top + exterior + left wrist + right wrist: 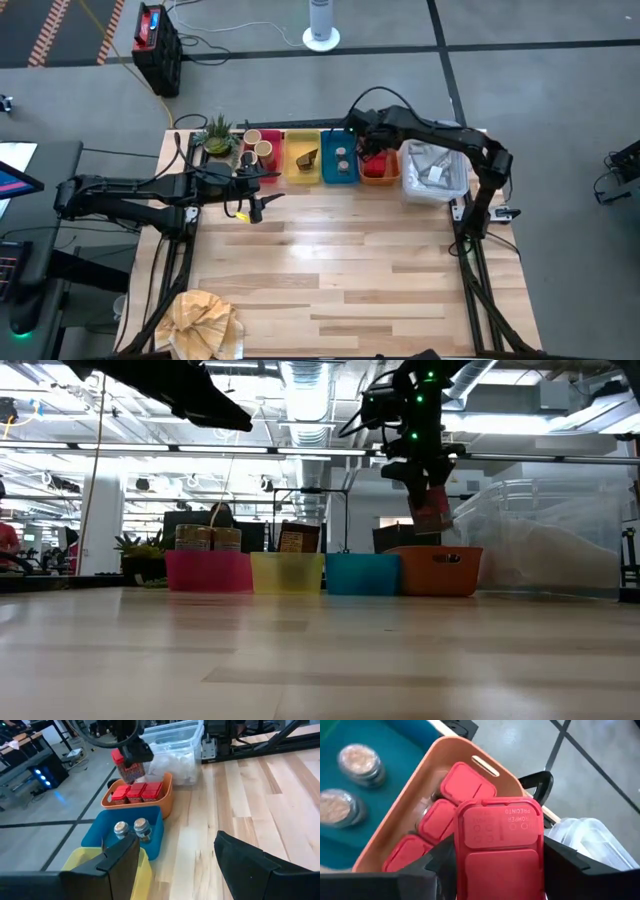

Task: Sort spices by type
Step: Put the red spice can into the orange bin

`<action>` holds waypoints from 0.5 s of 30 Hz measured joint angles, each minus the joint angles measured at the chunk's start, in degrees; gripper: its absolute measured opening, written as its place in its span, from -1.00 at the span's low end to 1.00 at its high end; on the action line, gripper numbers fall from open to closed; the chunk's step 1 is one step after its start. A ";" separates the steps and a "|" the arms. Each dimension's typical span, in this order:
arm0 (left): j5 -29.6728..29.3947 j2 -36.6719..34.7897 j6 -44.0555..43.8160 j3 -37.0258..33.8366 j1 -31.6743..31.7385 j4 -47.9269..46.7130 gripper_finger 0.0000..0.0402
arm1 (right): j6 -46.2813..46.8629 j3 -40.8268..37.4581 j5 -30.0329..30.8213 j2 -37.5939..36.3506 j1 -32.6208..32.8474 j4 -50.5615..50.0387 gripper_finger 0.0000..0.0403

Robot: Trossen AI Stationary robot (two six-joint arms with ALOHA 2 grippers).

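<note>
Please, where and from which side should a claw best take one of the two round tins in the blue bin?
Probably from straight above, closing on the lid's rim. Both round tins stand upright within the blue bin walls, so a side approach looks blocked. The left claw waits open nearby; the right claw holds a red pack.

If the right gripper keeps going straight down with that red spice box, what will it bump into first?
Probably the three red packs already lying in the orange bin. The right gripper holds its red pack just above them, though the exact gap is hard to judge.
</note>
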 joint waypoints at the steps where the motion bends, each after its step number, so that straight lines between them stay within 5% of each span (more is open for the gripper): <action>1: -0.03 0.00 -0.03 0.00 0.01 0.01 0.22 | 0.02 0.00 0.02 0.02 -0.34 0.04 0.19; 15: -0.05 0.00 -0.11 0.00 0.00 -0.12 0.22 | 1.65 -2.12 1.66 0.07 -2.15 1.56 0.19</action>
